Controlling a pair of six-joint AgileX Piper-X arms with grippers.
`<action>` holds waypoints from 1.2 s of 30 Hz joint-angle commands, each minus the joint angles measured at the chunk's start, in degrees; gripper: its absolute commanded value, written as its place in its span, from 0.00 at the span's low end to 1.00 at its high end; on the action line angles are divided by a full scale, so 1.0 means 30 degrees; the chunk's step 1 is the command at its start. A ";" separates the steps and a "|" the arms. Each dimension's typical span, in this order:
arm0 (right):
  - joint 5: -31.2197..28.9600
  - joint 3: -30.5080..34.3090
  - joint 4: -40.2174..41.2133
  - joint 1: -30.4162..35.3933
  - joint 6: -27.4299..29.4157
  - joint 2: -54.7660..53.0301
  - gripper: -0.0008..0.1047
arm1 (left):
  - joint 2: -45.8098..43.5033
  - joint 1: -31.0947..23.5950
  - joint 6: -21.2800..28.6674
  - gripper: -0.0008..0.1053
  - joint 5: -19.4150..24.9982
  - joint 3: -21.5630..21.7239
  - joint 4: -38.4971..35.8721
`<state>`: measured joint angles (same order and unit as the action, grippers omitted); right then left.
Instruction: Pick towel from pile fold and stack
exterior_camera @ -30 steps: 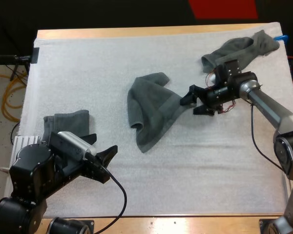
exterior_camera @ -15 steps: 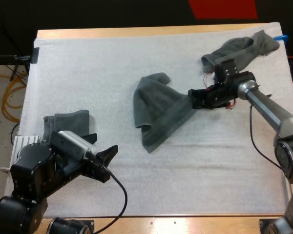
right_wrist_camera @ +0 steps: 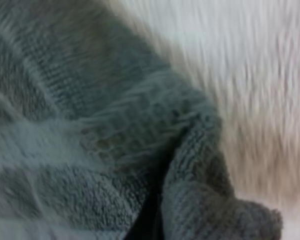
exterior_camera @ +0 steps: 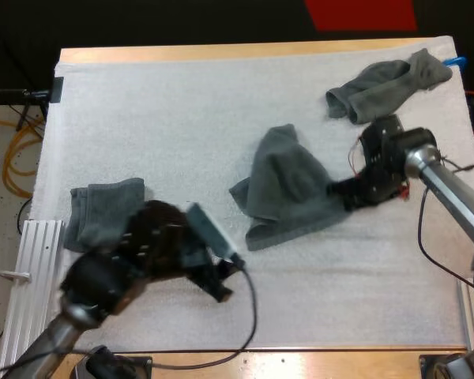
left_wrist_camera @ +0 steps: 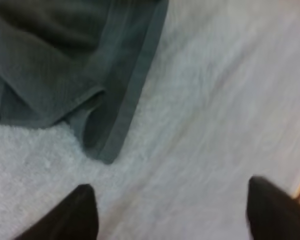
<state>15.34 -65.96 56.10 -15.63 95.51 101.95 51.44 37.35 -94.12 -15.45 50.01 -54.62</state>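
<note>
**Towel held by one corner, ahead of the fold**

White mat carrying three cloths. The largest is the towel in work. It is heaped in loose folds between the two grippers and reaches the right gripper, which appears clamped on its tapered corner. The right wrist view has ribbed cloth bunched close against the camera. A crumpled towel, the rest of the pile, lies beyond the right gripper and apart from it. A folded towel, the start of the stack, lies on the far side of the left gripper from the towel.

The left gripper stands wide open over bare mat. Its fingers are clear of everything, and a hemmed corner of the towel lies just ahead of them.

Judged step: the towel is picked from the pile but not yet flattened. The next move appears to call for the left gripper to take that free hemmed corner, so both arms can draw the cloth flat before folding.
</note>
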 commanded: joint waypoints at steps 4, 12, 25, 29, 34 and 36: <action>-0.0030 0.2009 -0.0011 -0.0022 0.0248 -0.1764 0.01 | 0.2357 0.2174 -0.0188 0.58 0.3405 0.0107 0.1761; -0.0030 0.3992 -0.0261 -0.0022 0.0248 -0.4155 0.01 | 0.7229 0.2482 -0.1569 0.58 0.4897 0.0107 0.4746; -0.0030 0.4181 -0.0645 -0.0022 0.0248 -0.4832 0.01 | 1.3000 0.2482 -0.1680 0.58 0.6521 0.0107 0.5539; -0.0030 0.4181 -0.0694 -0.0022 0.0248 -0.4832 0.01 | 1.3757 0.2482 -0.1680 0.58 0.6520 0.0107 0.6234; -0.0030 0.4181 -0.0694 -0.0022 0.0248 -0.4832 0.01 | 1.4210 0.2482 -0.1636 0.48 0.6520 0.0107 0.6734; -0.0030 0.4181 -0.0694 -0.0022 0.0248 -0.4832 0.01 | 1.4209 0.2482 -0.1636 0.37 0.6520 0.0107 0.6725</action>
<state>15.21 -53.40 54.00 -15.63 95.59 87.98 93.99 44.72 -98.52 3.41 50.01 -34.86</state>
